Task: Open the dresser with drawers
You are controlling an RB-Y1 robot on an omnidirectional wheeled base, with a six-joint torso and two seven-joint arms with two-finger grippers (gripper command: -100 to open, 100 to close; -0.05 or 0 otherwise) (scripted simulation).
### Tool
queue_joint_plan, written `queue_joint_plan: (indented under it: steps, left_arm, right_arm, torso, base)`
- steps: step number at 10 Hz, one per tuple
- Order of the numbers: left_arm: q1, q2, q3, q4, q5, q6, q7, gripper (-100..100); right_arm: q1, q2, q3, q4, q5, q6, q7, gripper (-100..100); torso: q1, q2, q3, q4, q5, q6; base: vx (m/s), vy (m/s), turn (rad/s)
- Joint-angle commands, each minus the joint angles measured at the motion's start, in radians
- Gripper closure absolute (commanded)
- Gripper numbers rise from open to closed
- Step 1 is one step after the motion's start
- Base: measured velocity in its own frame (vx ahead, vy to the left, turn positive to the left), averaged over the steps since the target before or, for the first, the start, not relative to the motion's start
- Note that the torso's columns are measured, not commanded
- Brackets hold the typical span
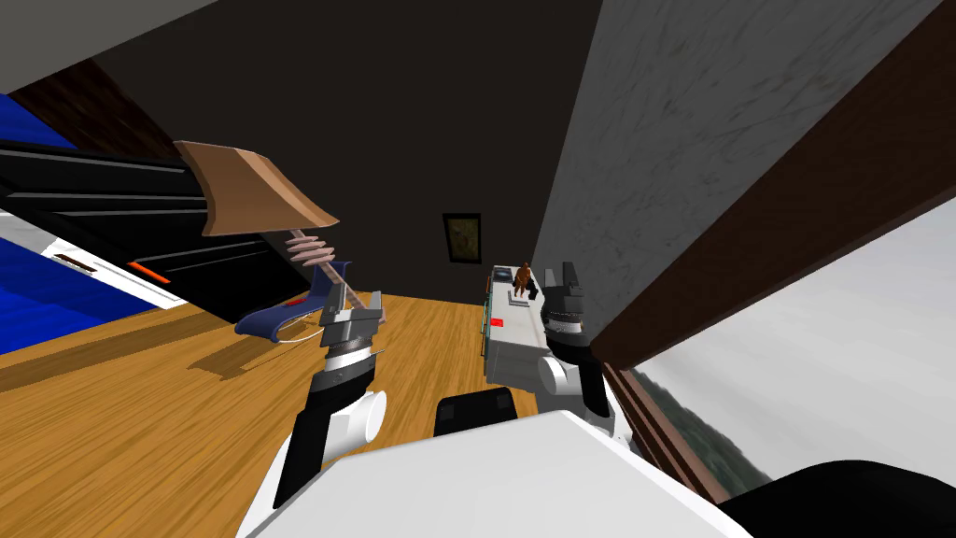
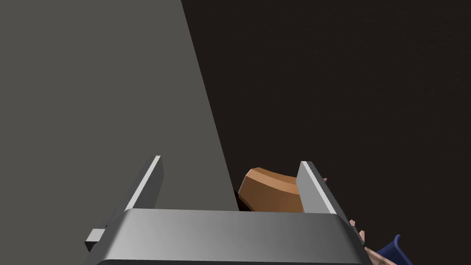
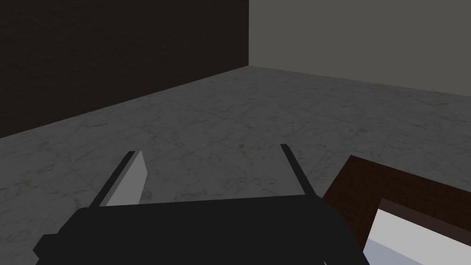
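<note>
Dresser (image 1: 512, 350), white-grey and low, is standing on the wooden floor (image 1: 140, 402) against the grey marbled wall (image 1: 672, 121), ahead of the robot and a little to its right. A small brown figurine (image 1: 524, 278) and a flat red item (image 1: 497, 322) are sitting on its top; whether any drawer is pulled out cannot be told from here. A framed picture (image 1: 462, 238) is hanging on the dark wall just beyond it.

Right jaws are hovering just beside the dresser's far right edge in the head view. They are standing open with nothing between them, their fingers (image 3: 131, 181) pointing at the marbled wall, with a dark brown window frame (image 3: 395, 193) off to one side.

Left jaws are hanging well apart from the dresser, over the floor. Their fingers (image 2: 313, 188) are also spread wide and gripping nothing. They are sitting close to a lamp with a brown shade (image 1: 252, 191) and a ribbed pink neck (image 1: 313, 247).
</note>
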Motion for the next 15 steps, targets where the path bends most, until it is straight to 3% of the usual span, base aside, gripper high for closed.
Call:
queue_joint_plan:
  steps: [1, 9, 10, 12, 15]
  left_arm:
    - [0.000, 0.000, 0.000, 0.000, 0.000, 0.000, 0.000, 0]
    - [0.000, 0.000, 0.000, 0.000, 0.000, 0.000, 0.000, 0]
    - [0.000, 0.000, 0.000, 0.000, 0.000, 0.000, 0.000, 0]
    - [0.000, 0.000, 0.000, 0.000, 0.000, 0.000, 0.000, 0]
    - [0.000, 0.000, 0.000, 0.000, 0.000, 0.000, 0.000, 0]
  right_arm:
    - [0.000, 0.000, 0.000, 0.000, 0.000, 0.000, 0.000, 0]
    - [0.000, 0.000, 0.000, 0.000, 0.000, 0.000, 0.000, 0]
    - [-0.002, -0.038, 0.003, 0.017, 0.017, 0.020, 0.000, -100]
    - [-0.006, -0.091, 0.011, 0.058, 0.057, 0.066, 0.001, -100]
    - [-0.017, -0.156, 0.030, 0.158, 0.147, 0.162, 0.004, -100]
  torso:
    - [0.000, 0.040, -0.082, 0.041, 0.000, 0.000]
    - [0.000, 0.618, -1.234, 0.617, 0.000, 0.000]
    - [0.000, 0.691, -1.382, 0.691, 0.000, 0.000]
    - [0.001, 0.734, -1.471, 0.734, 0.000, 0.000]
    - [0.001, 0.738, -1.476, 0.738, 0.000, 0.000]
  base:
    - [0.000, 0.000, 0.000]
    - [0.000, 0.000, 0.000]
    - [0.006, 0.010, 0.089]
    - [0.004, 0.026, 0.188]
    - [0.013, 0.045, 0.228]
